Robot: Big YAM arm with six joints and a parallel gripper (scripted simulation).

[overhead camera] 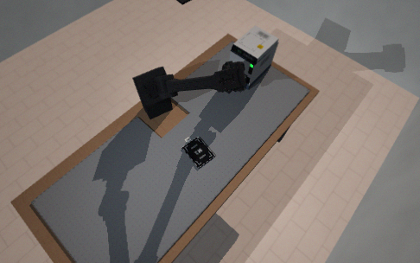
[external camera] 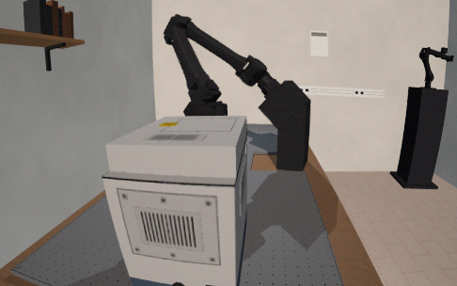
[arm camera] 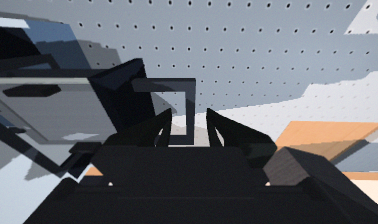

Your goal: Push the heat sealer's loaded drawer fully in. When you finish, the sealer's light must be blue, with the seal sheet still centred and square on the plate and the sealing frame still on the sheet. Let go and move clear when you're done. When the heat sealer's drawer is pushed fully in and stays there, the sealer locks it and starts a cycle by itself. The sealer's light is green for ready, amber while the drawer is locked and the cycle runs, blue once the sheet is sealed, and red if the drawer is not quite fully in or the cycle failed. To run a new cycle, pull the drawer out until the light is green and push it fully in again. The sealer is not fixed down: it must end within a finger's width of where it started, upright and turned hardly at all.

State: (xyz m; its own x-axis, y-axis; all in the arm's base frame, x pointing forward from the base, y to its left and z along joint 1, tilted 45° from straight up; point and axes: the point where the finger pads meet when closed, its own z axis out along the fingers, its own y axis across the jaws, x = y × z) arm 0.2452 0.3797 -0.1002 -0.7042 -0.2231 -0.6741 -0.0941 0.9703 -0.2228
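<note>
The heat sealer (overhead camera: 257,48) (external camera: 177,160) is a white box, upright at the table's far end in the top view. Its light (overhead camera: 251,66) is green. In the wrist view its drawer stands out at the left, with a dark front panel (arm camera: 125,92) and a flat grey surface (arm camera: 76,115) behind it. I cannot tell the sheet from the plate, or how the sealing frame sits. A dark square handle (arm camera: 190,100) sticks out from the front panel. My gripper (arm camera: 189,112) is open, its fingertips apart either side of the handle's outer bar, without visible contact. The exterior view hides the drawer.
A black patterned square (overhead camera: 199,152) lies on the grey perforated table top (overhead camera: 253,125). A wooden patch (overhead camera: 167,120) (external camera: 262,162) (arm camera: 321,135) is beside a dark block (overhead camera: 154,93) (external camera: 294,136). A wooden rim (overhead camera: 236,183) edges the table.
</note>
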